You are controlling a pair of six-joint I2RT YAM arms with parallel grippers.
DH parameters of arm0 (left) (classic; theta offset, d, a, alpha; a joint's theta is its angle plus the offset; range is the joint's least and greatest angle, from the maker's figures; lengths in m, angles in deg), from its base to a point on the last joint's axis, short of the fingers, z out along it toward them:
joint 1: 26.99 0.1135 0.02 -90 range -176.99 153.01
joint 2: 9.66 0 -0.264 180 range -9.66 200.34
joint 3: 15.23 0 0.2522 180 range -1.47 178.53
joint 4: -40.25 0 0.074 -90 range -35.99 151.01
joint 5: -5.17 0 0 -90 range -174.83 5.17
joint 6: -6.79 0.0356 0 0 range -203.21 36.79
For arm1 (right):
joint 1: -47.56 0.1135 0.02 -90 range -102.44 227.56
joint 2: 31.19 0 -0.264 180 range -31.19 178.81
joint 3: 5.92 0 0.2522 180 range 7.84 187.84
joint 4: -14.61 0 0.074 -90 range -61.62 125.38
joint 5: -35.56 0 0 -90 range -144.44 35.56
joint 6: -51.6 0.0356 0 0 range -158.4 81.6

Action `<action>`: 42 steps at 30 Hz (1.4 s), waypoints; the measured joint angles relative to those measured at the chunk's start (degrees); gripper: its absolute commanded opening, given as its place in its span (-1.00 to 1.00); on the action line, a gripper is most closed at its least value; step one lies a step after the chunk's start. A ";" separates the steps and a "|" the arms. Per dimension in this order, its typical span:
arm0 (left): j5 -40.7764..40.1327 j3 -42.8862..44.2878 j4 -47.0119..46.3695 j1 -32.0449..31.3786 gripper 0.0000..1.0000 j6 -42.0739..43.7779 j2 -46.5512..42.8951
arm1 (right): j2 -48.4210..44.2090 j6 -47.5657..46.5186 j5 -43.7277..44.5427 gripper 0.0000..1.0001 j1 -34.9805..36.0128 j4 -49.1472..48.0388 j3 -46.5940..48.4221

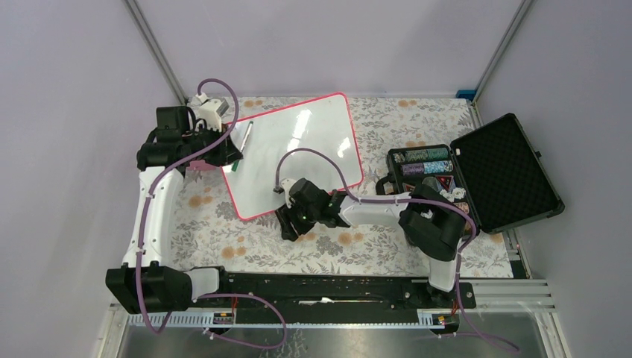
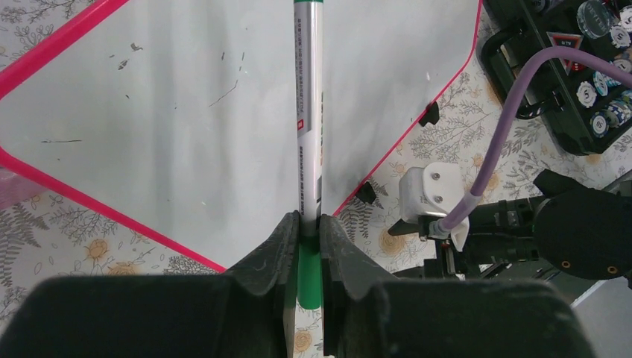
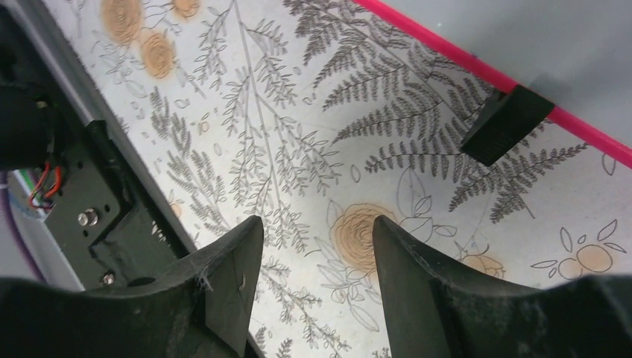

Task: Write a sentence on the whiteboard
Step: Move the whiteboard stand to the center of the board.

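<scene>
The whiteboard [image 1: 298, 145], glossy white with a pink-red frame, lies tilted on the floral tablecloth. My left gripper [image 1: 232, 155] hovers at the board's left edge, shut on a silver marker [image 1: 247, 133] near its green end. In the left wrist view the marker [image 2: 309, 112] runs straight out from the left gripper [image 2: 309, 231] over the whiteboard [image 2: 186, 112]. My right gripper [image 1: 289, 227] sits just off the board's near edge. In its own view the right gripper [image 3: 317, 231] is open over bare cloth with nothing between its fingers. No sentence is in view, only faint dark specks.
An open black foam-lined case [image 1: 507, 171] holding poker chips [image 1: 425, 160] stands at the right. A small black tab [image 3: 507, 123] sits against the whiteboard's pink frame [image 3: 462, 54]. The arms' black base rail [image 1: 335, 287] runs along the near edge.
</scene>
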 measured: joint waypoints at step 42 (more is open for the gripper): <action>4.09 -8.22 2.56 -21.35 -1.00 9.20 -3.04 | -22.84 7.56 -49.64 0.61 -26.34 0.63 3.87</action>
